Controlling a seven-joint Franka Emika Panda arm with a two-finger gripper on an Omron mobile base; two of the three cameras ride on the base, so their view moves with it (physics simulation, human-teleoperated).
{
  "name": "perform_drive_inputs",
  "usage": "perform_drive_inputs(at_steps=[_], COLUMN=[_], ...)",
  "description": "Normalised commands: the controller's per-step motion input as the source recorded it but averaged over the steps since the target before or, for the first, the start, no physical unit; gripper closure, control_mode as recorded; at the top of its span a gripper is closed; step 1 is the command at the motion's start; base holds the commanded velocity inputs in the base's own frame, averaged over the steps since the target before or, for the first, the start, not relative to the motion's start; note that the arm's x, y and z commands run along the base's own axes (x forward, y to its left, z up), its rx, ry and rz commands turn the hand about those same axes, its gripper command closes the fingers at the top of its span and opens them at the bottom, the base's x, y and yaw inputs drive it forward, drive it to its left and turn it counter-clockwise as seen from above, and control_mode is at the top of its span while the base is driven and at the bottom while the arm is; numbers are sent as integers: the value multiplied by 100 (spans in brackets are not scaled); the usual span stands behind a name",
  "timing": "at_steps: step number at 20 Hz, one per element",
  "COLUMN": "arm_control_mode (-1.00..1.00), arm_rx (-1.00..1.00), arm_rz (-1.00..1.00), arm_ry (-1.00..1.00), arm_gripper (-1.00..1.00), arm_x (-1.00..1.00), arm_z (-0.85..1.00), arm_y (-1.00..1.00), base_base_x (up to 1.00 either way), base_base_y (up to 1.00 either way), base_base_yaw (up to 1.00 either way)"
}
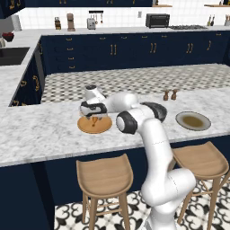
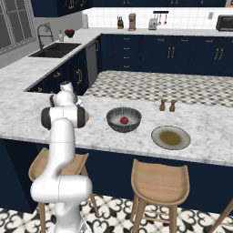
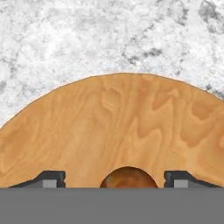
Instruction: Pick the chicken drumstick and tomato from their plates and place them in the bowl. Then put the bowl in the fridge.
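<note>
The plain wood plate (image 1: pixel 94 125) lies on the marble island, and the hand view looks straight down on the wood plate (image 3: pixel 122 127). The chicken drumstick (image 3: pixel 128 177) shows as a golden-brown bulb at the bottom of that view. My gripper (image 3: pixel 116 179) stands open around it, with a fingertip on each side and a gap to both. From the left base, the gripper (image 1: pixel 94 118) points down onto the plate. The tomato (image 2: pixel 124 120) lies inside the dark bowl (image 2: pixel 113 122). The grey-rimmed plate (image 2: pixel 170 137) has nothing on it. The fridge is out of view.
Two small brown shakers (image 2: pixel 166 105) stand behind the grey-rimmed plate (image 1: pixel 193 121). Wooden stools (image 1: pixel 104 175) line the island's near edge. A sink (image 2: pixel 54 50) sits in the far left counter. Navy cabinets run along the back wall.
</note>
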Motion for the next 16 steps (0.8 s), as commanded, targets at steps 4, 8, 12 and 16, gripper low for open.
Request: perform_drive_inputs(at_steps=[4, 8, 12, 16], arm_control_mode=[-100, -100, -100, -100], arm_rx=[-1, 0, 0, 1], arm_rz=[-1, 0, 0, 0], arm_ry=[1, -3, -11, -3], arm_gripper=[100, 100, 100, 100], arm_x=[-49, -30, -48, -51], arm_z=[-31, 17, 89, 81], arm_y=[-4, -31, -82, -100], base_base_x=[0, 0, 0, 0], base_base_y=[0, 0, 0, 0], base_base_yaw=[0, 0, 0, 0])
